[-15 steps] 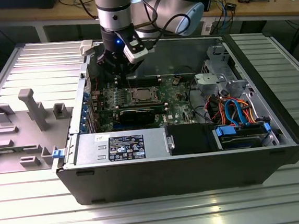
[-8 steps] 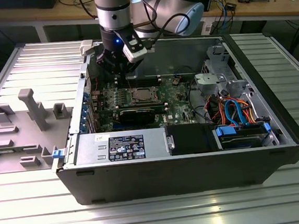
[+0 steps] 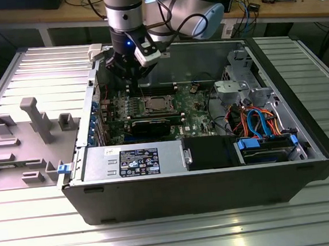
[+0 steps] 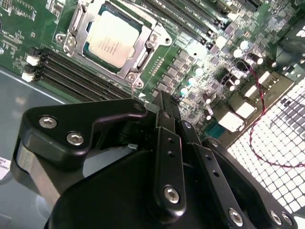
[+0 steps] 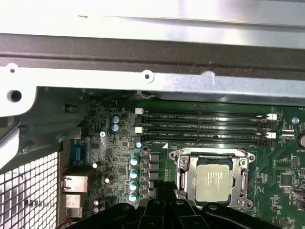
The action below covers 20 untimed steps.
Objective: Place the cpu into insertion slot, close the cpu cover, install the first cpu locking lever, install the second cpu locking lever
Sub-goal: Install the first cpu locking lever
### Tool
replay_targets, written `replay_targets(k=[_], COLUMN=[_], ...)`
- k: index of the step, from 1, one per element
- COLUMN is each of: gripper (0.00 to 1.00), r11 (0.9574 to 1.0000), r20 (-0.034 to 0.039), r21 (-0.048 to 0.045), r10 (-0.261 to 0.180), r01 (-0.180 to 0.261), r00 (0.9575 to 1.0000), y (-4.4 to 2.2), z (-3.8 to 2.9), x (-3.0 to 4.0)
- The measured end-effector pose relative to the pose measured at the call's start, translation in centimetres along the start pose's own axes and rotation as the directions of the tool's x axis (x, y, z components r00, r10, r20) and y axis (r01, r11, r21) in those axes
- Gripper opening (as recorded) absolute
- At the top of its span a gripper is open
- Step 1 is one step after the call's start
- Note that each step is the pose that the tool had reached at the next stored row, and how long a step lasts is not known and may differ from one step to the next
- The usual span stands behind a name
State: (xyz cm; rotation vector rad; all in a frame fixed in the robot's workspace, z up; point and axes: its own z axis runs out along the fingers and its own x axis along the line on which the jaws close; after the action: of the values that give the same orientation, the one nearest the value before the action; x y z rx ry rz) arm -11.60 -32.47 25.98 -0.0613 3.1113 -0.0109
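The cpu [image 3: 155,105] is a small silver square lying flat in the insertion slot [image 3: 145,108] of the green motherboard, inside the open computer case. Both wrist views show it too, cpu [image 4: 113,36] and cpu [image 5: 213,183]. The silver cpu cover [image 4: 143,59] lies down around the chip's edges, its window framing the metal top; cover [image 5: 185,179]. My black gripper [image 3: 128,80] hangs above the board, to the exterior view's left of the socket and apart from it. Its fingers meet at the tips with nothing between them, as both wrist views show: gripper [image 4: 162,102], gripper [image 5: 167,192].
Long black memory slots [image 5: 205,126] run beside the socket. The case's rear wall and grille [image 5: 28,191] stand close to the gripper. A power supply [image 3: 133,160] and a drive cage with cables [image 3: 256,120] fill the case's near and right parts. A grey fixture tray [image 3: 22,141] lies outside.
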Motion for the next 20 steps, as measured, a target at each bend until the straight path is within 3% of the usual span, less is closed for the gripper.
replay_targets(k=[10, 20], gripper=[0.11, 0.11], r11=[1.0, 1.0], r20=[0.0, 0.0], r21=[0.0, -0.0001], r10=[0.0, 0.0], r01=[0.0, 0.0], r00=[1.0, 1.0], y=[1.34, 1.55], z=[-0.02, 0.01], x=[0.13, -0.63])
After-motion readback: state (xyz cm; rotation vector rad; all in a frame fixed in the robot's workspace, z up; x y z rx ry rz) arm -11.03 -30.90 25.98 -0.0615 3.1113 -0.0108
